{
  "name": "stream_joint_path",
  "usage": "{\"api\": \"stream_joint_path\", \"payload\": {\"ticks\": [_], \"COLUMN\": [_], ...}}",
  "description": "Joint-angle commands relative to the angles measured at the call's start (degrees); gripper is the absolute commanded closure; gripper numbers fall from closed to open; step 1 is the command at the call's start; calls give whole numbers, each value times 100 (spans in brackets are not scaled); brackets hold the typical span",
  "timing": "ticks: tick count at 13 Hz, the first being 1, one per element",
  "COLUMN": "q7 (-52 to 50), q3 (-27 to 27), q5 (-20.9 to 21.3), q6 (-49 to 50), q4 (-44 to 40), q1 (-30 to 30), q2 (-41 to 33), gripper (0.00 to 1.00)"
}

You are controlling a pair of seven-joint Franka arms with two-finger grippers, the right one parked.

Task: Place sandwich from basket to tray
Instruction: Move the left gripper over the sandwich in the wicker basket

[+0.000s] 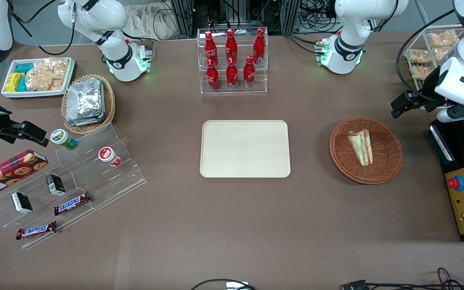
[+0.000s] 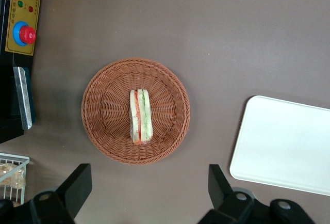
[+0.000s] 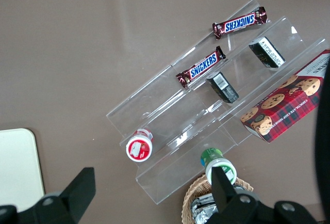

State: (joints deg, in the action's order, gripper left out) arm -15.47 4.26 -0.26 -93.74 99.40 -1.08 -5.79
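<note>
Fingers of the left arm's black two-finger gripper [image 2: 147, 190] stand spread wide apart, holding nothing, the gap between them far broader than the food below. In the front view the gripper [image 1: 411, 105] hangs near the working arm's end of the table, above the bare brown table top [image 1: 232, 225] and clear of the basket's rim, at about one o'clock from the basket.

Under the wrist camera sits the round, shallow, reddish-brown woven wicker basket [image 2: 103, 108]. Lying in its middle is the small triangular wedge sandwich of pale bread with green and red-orange filling layers [image 2: 140, 116], its cut edge with the stripes turned upward and its long axis running from twelve to six o'clock in the front view.

Judging by looks, the sandwich is light and soft; the bread would dent and the layers could slide apart or squeeze out under a hard grip. The safest hold seems across the two outer bread faces, near the thick middle of the wedge, with a gentle closing so the filling is pressed together rather than sheared. The thin tip looks too floppy to take. The basket's sloped wall may crowd a finger, so a straight descent over the centre would suit.

The flat cream-beige rectangular plastic tray with rounded corners [image 1: 245, 149] lies at nine o'clock from the basket in the front view, nothing on it, well apart.
</note>
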Motion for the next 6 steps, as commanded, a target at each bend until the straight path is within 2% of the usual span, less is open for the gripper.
{"api": "stream_joint_path", "payload": {"ticks": [1, 4, 6], "q7": [-9, -8, -61], "q3": [5, -74, -74], "q5": [-18, -18, -18], "q6": [172, 172, -247], "q4": [-342, -168, 410], "q1": [81, 196, 257], "q2": [165, 245, 227], "gripper": [0, 0, 0]}}
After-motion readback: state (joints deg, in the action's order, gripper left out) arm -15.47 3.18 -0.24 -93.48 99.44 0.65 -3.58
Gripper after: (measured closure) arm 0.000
